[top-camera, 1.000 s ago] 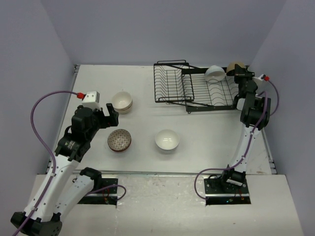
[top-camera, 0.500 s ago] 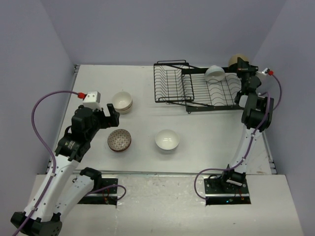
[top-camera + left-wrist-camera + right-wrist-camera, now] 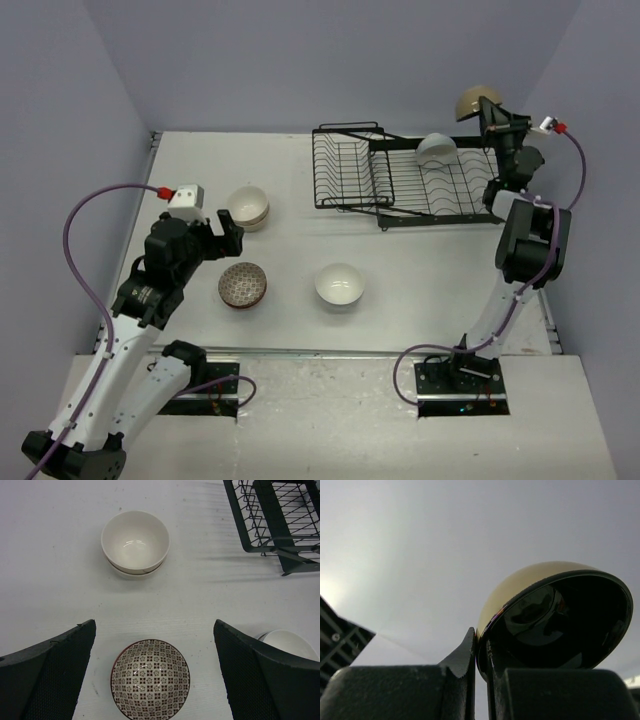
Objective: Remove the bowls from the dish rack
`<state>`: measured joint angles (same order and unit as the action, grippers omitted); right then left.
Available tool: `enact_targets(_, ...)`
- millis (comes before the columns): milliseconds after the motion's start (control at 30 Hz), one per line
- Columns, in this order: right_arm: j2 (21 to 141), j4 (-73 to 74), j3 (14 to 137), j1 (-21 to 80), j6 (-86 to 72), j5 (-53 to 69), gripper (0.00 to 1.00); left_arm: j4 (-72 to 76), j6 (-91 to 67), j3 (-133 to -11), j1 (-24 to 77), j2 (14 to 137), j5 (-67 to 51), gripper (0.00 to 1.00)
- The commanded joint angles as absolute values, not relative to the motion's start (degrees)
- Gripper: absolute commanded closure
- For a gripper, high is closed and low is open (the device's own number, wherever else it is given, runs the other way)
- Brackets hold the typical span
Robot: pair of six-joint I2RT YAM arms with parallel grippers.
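Note:
The black wire dish rack [image 3: 400, 185] stands at the back right, and its corner shows in the left wrist view [image 3: 280, 530]. One white bowl [image 3: 437, 149] leans on its far edge. My right gripper [image 3: 490, 112] is shut on the rim of a beige bowl with a dark inside [image 3: 474, 101], held in the air above the rack's right end; the rim sits pinched between the fingers [image 3: 555, 615]. My left gripper [image 3: 222, 232] hangs open above a reddish-brown patterned bowl [image 3: 150, 680] on the table, holding nothing.
A cream bowl nested in another [image 3: 247, 207] sits left of the rack [image 3: 135, 542]. A white bowl [image 3: 339, 285] rests mid-table, its edge behind my right finger [image 3: 290, 642]. Purple walls close in the table on three sides.
My right gripper has lifted the beige bowl up and away from the rack's right end. The left arm and the bowls on the table have not moved.

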<state>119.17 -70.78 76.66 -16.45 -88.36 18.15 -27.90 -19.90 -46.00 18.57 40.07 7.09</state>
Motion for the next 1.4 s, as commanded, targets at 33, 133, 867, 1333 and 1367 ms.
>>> enact_targets(33, 107.3, -94.9, 72.3, -12.5, -90.4, 27.5, 1.00, -26.2, -19.3, -47.0, 18.9, 40.0, 8.3, 0.00)
enact_targets(133, 104.1, -94.8, 67.5, -9.1, -90.8, 31.5, 1.00, -27.2, -20.8, -49.0, 18.9, 40.3, 9.8, 0.00)
enact_targets(867, 61.3, 39.1, 66.4, 61.2, 19.6, 2.0, 1.00, -55.2, -19.7, -101.0, 36.7, 81.1, -0.3, 0.00)
enact_targets(1333, 67.3, 42.3, 70.0, 72.9, 22.2, -16.2, 1.00, -55.6, -22.8, -90.0, 49.7, 82.6, 4.7, 0.10)
enact_targets(1367, 67.5, 41.9, 70.0, 73.0, 22.4, -17.4, 1.00, -55.3, -22.8, -89.7, 49.9, 82.6, 4.0, 0.13)
